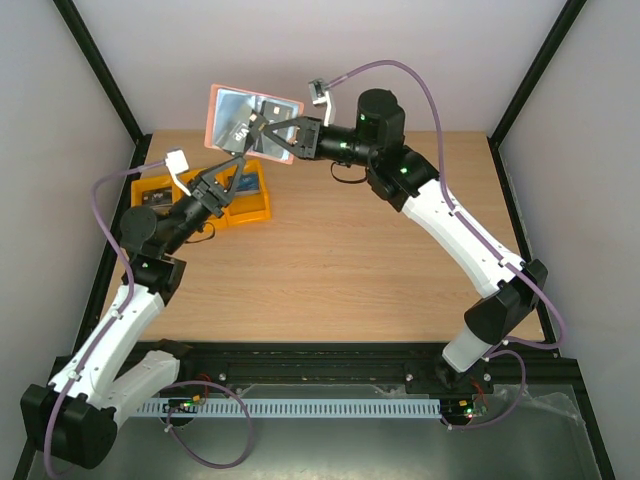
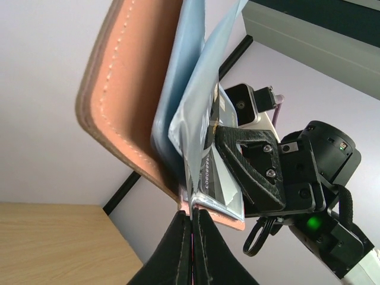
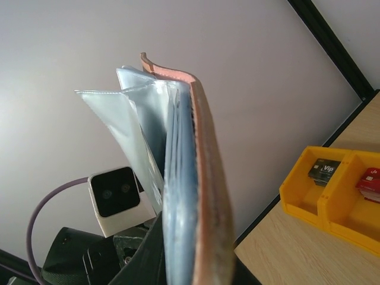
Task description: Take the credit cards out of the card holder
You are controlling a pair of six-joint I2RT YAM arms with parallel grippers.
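Clearly the left pincer is pressed almost fully shut. Its two black fingers nip the lower corner of a clear sleeve in the flat tan-brown leather card holder. The right pincer is clamped as well, closed across the holder's open face from the 3 o'clock side, with one black finger flat against a sleeve. Between the two, the holder hangs upright in the air, well above the wooden counter, toward 11 o'clock in the overhead view.

The risk, as I judge it, lies in that thin hold. If the left pincer has caught the sleeve rather than a card, a pull toward 6 o'clock would drag the whole holder against the right pincer. That could twist the holder or slip it free to drop on the counter. A soft sleeve could also stretch or crease and jam the card inside. The right finger may be pinning the very card meant to slide out.

The holder is bowed and stitched along its salmon edge, with a pale blue-grey lining. Several clear plastic sleeves fan loosely from it. One grey card with printed digits sits in a sleeve under the right finger. At 10 o'clock on the counter, the yellow plastic tray holds a dark card and a red card in separate compartments.
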